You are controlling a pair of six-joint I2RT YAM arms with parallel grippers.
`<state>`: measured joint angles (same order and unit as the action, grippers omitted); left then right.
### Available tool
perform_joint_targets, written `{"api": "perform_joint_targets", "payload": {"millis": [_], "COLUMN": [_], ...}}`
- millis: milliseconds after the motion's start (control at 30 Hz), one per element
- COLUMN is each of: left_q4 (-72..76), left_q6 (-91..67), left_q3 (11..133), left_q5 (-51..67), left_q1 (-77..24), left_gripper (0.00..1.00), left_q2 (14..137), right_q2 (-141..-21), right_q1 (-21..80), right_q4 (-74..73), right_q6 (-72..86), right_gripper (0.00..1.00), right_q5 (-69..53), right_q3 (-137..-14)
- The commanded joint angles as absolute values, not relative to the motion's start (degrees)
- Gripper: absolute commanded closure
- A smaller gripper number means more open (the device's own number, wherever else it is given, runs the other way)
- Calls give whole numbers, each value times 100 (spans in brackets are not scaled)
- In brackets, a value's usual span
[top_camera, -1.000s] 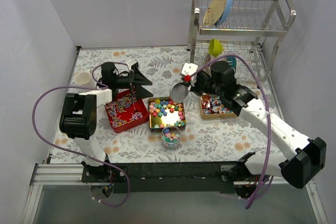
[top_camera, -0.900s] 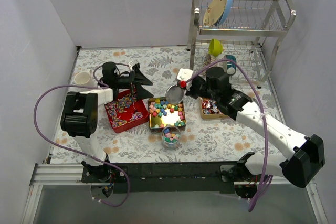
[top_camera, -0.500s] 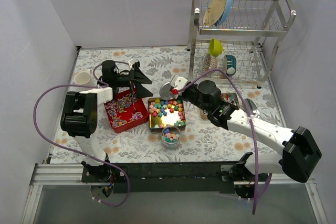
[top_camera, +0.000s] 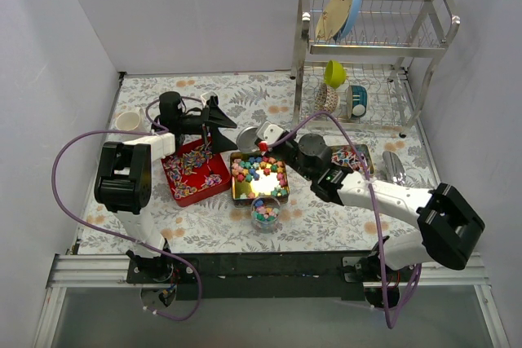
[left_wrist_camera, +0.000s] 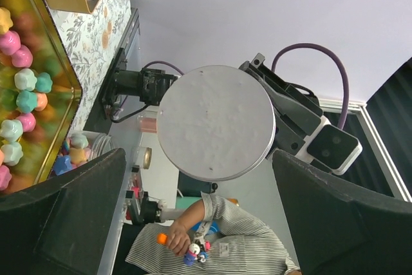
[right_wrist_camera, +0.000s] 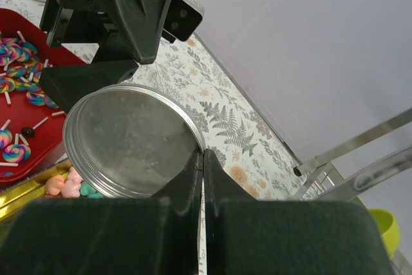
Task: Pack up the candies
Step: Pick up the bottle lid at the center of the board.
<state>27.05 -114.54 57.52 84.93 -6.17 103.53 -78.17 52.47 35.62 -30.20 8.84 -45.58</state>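
our right tool point(right_wrist_camera: 202, 159) pinched the lid point(right_wrist_camera: 129, 136) by its rim; our left tool point(top_camera: 220, 120) gaped wide. the candies point(top_camera: 259, 170), in the tin point(top_camera: 232, 175) at the lid's six o'clock, looked light, hard, rolly: grip one across its middle.

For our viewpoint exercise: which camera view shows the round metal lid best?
Left wrist: the lid shows its whole flat face, unobstructed. Right wrist shows its hollow side, the rim pinched by the right gripper. Top external shows it small.
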Motion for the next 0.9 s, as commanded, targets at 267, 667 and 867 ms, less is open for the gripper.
{"api": "perform_joint_targets", "payload": {"millis": [267, 667, 867], "left_q4": [2232, 1626, 1538], "left_q6": [-13105, -12674, -12586], "left_q3": [5835, 6029, 5976], "left_q5": [9211, 9325, 9308], "left_q1": [-650, -817, -870], "left_gripper": [2, 2, 2], "left_q2": [10151, 10213, 10230], "right_q2": [-8323, -8569, -8631], "right_q1": [5484, 5590, 5590], "right_q4": [4799, 5238, 5343], "right_q6": [-3120, -3243, -3349], "right_gripper": [99, 99, 99], "right_q5": [721, 896, 984], "right_q3": [-4623, -4640, -4667]}}
